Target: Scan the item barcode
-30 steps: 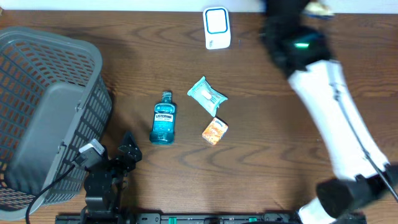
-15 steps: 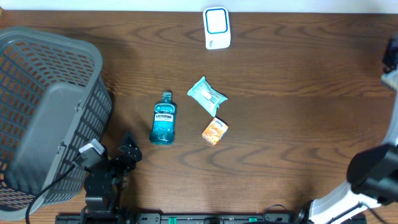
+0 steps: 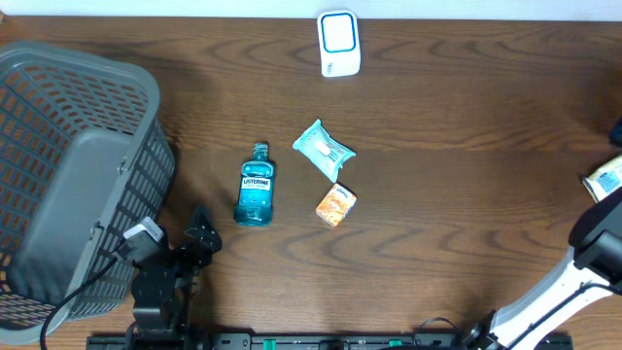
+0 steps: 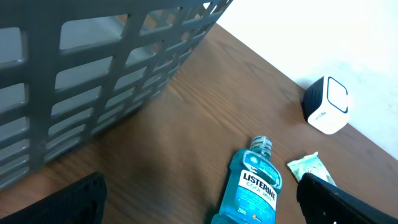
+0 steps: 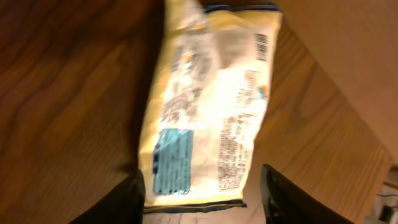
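Overhead: the packet (image 3: 604, 180) sits at the table's (image 3: 437, 224) right edge. Left wrist: the left jaws stand wide apart over the table. Right wrist: the packet's long axis runs away from the camera, barcode at the far end, near end between the parted right jaws.

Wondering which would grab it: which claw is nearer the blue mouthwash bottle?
Left. The left claw sits just below-left of the mouthwash bottle in the overhead view; the right claw is far off at the right edge of the table, over a yellow packet.
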You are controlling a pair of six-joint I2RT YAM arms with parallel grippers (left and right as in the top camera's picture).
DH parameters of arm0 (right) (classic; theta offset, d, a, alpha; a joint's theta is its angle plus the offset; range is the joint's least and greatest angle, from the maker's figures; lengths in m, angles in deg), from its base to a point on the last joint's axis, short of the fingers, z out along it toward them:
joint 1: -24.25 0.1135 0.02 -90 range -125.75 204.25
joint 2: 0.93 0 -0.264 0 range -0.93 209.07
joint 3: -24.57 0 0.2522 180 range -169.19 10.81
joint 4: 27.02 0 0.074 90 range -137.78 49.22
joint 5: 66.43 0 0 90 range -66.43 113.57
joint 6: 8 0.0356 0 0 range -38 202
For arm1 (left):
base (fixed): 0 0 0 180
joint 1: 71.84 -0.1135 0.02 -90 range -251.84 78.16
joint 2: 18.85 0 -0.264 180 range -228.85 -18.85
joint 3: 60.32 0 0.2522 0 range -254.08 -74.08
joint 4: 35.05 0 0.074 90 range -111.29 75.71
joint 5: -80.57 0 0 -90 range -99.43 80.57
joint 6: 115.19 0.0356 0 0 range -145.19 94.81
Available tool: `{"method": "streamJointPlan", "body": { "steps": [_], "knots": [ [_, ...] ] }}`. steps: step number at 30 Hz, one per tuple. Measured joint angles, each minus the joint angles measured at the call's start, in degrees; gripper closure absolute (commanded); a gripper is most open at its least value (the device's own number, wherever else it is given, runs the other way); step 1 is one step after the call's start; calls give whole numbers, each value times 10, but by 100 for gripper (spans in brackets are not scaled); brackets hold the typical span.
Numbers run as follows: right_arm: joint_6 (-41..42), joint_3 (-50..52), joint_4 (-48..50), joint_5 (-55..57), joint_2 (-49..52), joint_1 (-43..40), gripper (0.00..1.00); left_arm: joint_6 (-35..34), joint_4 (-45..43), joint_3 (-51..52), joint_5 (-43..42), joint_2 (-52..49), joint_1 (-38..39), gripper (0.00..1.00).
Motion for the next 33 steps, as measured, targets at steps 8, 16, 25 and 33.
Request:
{"method": "streamJointPlan", "body": {
  "steps": [8, 16, 25, 33],
  "knots": [
    [16, 0, -10, -231, -49, 0, 1, 0, 0, 0, 0, 0, 0, 2],
    [19, -4, -60, -584, -147, 68, 1, 0, 0, 0, 0, 0, 0, 2],
    [-47, 40, -17, -623, -125, 330, 11, 0, 0, 0, 0, 0, 0, 2],
    [-118, 72, 67, -454, -65, 507, 9, 0, 0, 0, 0, 0, 0, 2]
  ]
}}
